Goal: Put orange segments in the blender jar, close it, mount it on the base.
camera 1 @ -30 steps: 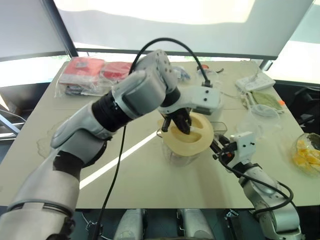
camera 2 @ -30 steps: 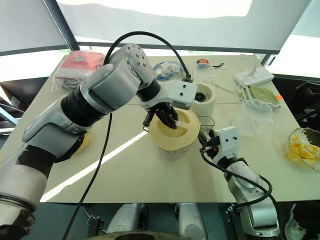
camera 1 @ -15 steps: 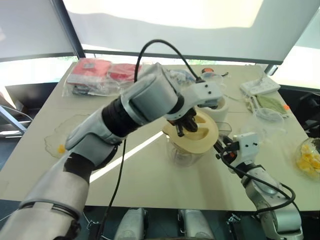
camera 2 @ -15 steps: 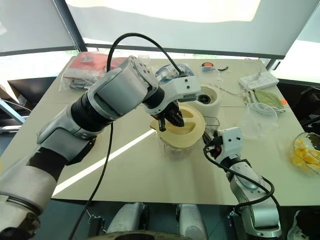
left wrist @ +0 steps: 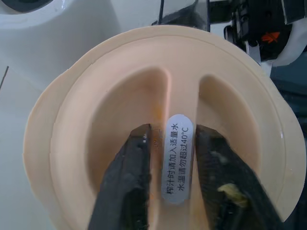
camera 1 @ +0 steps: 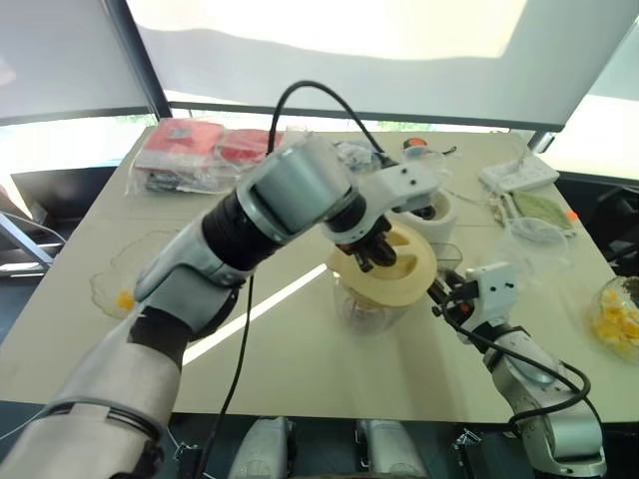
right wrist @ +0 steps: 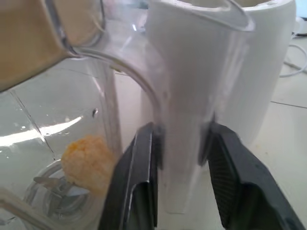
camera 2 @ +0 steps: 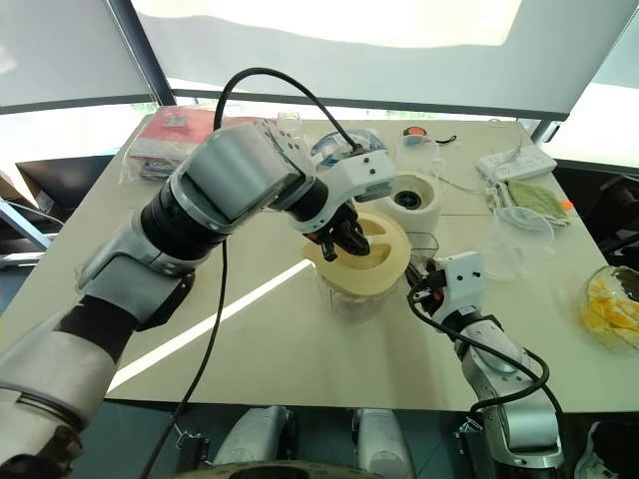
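Note:
The blender jar (camera 1: 371,309) stands mid-table, closed by a cream lid (camera 1: 409,271). My left gripper (left wrist: 173,132) points down into the lid's top. It is open, its fingers (left wrist: 136,158) flanking the labelled centre ridge (left wrist: 176,163) closely. My right gripper (right wrist: 181,129) is shut on the jar's handle (right wrist: 184,96) from the right side. One orange segment (right wrist: 86,160) lies at the jar's bottom by the blades. More orange segments (camera 1: 614,319) sit in a glass bowl at the far right. The base (camera 2: 412,200) stands just behind the jar.
Red packets (camera 1: 195,150) lie at the back left. A power strip (camera 1: 514,175) and green cloth (camera 1: 539,207) lie at the back right, with an empty glass bowl (camera 1: 534,235) nearer. A flat glass dish (camera 1: 120,284) sits at the left edge.
My left wrist has rolled on the lid's ridge and its fingers have parted slightly. The right gripper keeps its hold on the handle. The camera has shifted.

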